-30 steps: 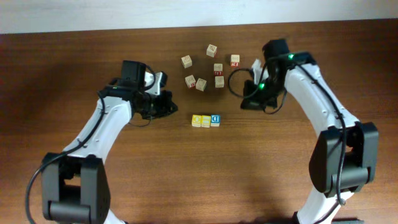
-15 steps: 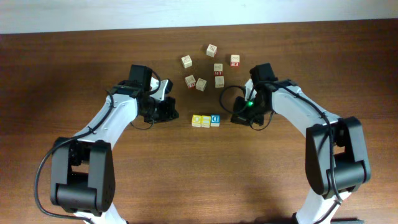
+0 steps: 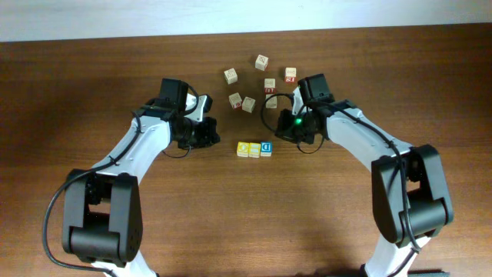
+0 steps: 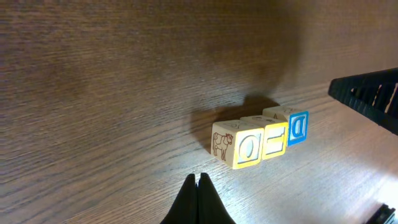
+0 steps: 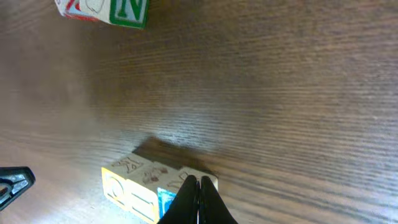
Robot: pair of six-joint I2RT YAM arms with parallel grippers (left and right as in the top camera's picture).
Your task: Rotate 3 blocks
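The three blocks lie in a touching row on the table: a yellow one, a second yellow one and the blue "D" one. In the left wrist view they read yellow, yellow, blue. My left gripper is shut and empty, its tips just short of the row's yellow end. My right gripper is also shut; its tips overlap the blue block at the row's other end. I cannot tell if they touch it.
Several cream cubes with red-marked faces lie scattered behind the row, among them one, another by the right arm and one farther back. A cube with a green "N" shows in the right wrist view.
My right gripper has swung left and down toward the blue end of the row. My left gripper moved down a little, then held still.
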